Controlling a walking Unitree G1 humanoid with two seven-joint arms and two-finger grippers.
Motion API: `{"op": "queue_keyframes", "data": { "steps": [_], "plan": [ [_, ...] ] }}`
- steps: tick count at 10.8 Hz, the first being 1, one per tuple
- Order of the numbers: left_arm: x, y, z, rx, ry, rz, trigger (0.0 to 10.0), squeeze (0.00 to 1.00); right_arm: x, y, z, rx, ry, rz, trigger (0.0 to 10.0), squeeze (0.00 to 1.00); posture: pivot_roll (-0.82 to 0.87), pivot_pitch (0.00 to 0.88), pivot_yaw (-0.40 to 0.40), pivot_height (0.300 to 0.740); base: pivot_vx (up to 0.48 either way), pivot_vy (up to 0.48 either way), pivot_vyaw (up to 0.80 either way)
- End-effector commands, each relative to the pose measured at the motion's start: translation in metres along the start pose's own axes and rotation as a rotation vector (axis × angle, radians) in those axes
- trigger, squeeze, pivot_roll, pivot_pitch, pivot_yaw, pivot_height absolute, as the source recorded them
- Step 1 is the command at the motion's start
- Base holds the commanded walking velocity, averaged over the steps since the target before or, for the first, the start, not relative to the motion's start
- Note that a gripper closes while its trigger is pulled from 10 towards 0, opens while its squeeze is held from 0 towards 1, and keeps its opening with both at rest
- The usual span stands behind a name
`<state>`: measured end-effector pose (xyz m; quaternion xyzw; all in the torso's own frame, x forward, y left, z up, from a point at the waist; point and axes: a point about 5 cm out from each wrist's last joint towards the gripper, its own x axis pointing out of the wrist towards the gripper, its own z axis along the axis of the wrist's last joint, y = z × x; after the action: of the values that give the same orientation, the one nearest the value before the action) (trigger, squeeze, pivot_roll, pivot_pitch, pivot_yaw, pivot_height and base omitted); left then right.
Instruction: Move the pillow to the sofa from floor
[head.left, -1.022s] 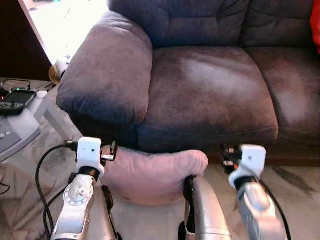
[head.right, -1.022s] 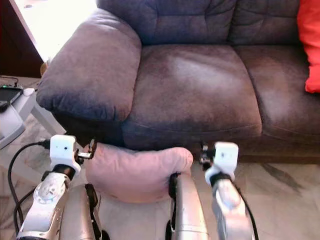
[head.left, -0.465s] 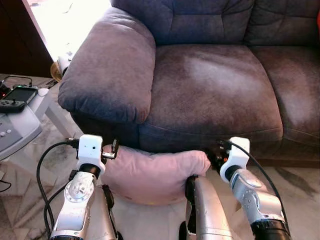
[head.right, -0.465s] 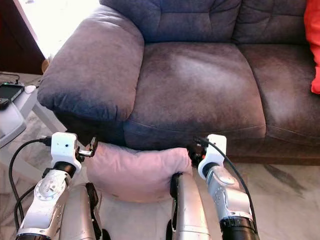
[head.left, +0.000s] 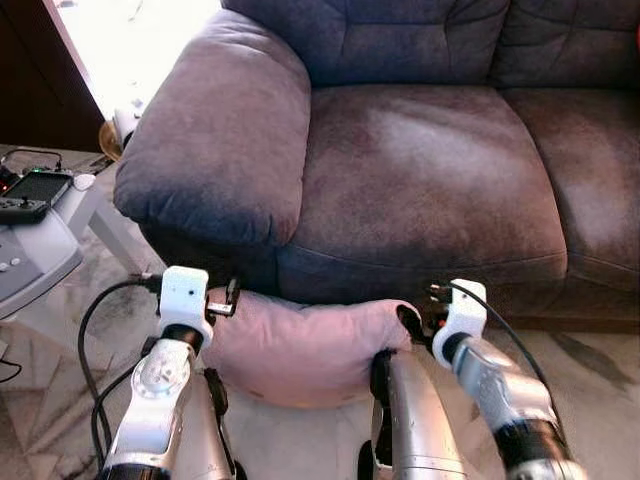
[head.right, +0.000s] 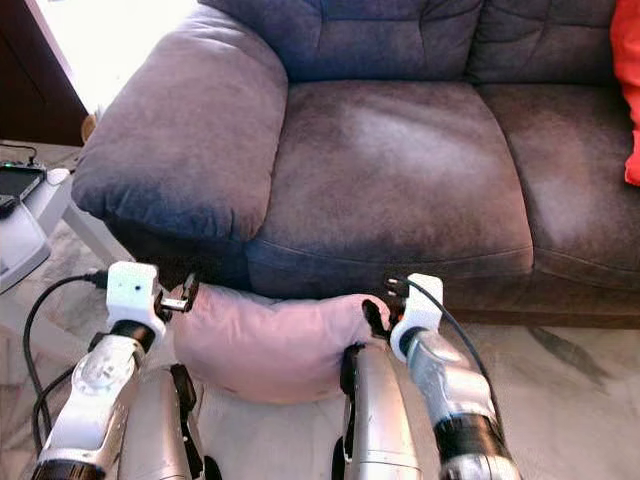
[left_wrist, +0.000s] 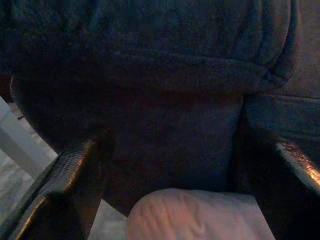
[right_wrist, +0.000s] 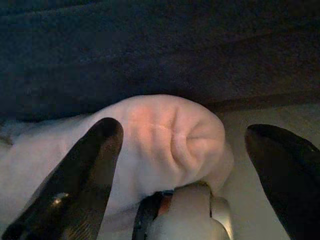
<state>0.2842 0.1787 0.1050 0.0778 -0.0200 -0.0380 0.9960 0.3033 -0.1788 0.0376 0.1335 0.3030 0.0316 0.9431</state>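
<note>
- Fingers (right_wrist: 95, 170) of our right gripper (right_wrist: 185, 165) stand wide apart, straddling the bunched right-hand end of the pink pillow (head.left: 300, 340); nothing is clamped.
- Our left gripper (left_wrist: 165, 200) likewise has its fingers (left_wrist: 75, 185) spread open, with the pillow's other end below them, just short of the sofa (head.left: 420, 170) base.
- From the head views, the two wrists sit at either end of the pillow, left (head.left: 228, 298) and right (head.left: 418, 322), so we judge this to be a two-sided squeeze about to begin.
- The pillow lies on the marble floor (head.left: 590, 350), pressed against the sofa front, below the armrest (head.left: 220, 140) and seat cushion, partly behind our own legs.
- Risks, as we judge them:
  - The stuffing is soft, so a pinch on a corner may pull out under the pillow's weight.
  - Uneven closing could let one end sag and drag on the floor.
  - Lifting straight up may snag the pillow on the overhanging seat edge; we would draw it back first.
  - The cable (head.left: 85, 330) by our left arm could catch during the lift.
- A desk (head.left: 35, 250) with a handheld device stands well to the left.
</note>
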Motion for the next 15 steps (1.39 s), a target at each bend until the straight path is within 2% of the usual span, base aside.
{"op": "queue_keyframes", "data": {
  "steps": [1, 3, 4, 6, 9, 11, 13, 15],
  "plan": [
    [0.0, -0.001, -0.005, 0.001, 0.029, -0.012, 10.0, 0.0, 0.001, -0.001, -0.002, 0.007, 0.005, -0.006, 10.0, 1.0, 0.03, 0.126, -0.023, 0.462, 0.0, 0.0, 0.0],
    [0.004, -0.003, -0.002, -0.003, 0.014, -0.022, 10.0, 0.0, 0.007, 0.0, 0.002, 0.031, -0.003, -0.027, 10.0, 1.0, 0.03, 0.127, -0.023, 0.462, 0.0, 0.0, 0.0],
    [0.005, -0.004, 0.0, -0.003, 0.007, -0.026, 10.0, 0.0, 0.01, 0.003, 0.002, 0.023, 0.003, -0.017, 10.0, 0.0, 0.04, 0.13, -0.025, 0.462, 0.0, 0.0, 0.0],
    [0.01, -0.006, 0.008, -0.018, -0.021, -0.025, 10.0, 0.0, 0.015, 0.008, 0.01, 0.024, -0.037, 0.01, 10.0, 0.0, 0.05, 0.161, -0.035, 0.462, 0.0, 0.0, 0.0],
    [0.024, -0.007, 0.021, -0.041, -0.071, -0.012, 10.0, 0.0, 0.019, 0.015, 0.024, -0.056, -0.136, 0.022, 10.0, 0.0, 0.07, 0.214, -0.045, 0.462, 0.0, 0.0, 0.0],
    [0.031, -0.003, 0.033, -0.052, -0.093, -0.005, 10.0, 0.0, 0.021, 0.017, 0.019, -0.058, -0.109, 0.022, 10.0, 0.0, 0.08, 0.253, -0.048, 0.462, 0.0, 0.0, 0.0],
    [0.026, 0.007, 0.031, -0.067, -0.069, 0.025, 10.0, 0.0, 0.022, 0.018, 0.017, -0.05, -0.08, 0.001, 10.0, 0.0, 0.09, 0.279, -0.048, 0.462, 0.0, 0.0, 0.0],
    [0.023, 0.008, 0.028, -0.054, -0.052, 0.029, 10.0, 0.0, 0.025, 0.025, 0.017, -0.007, -0.055, 0.023, 10.0, 0.0, 0.08, 0.293, -0.055, 0.462, 0.0, 0.0, 0.0]
  ]
}}
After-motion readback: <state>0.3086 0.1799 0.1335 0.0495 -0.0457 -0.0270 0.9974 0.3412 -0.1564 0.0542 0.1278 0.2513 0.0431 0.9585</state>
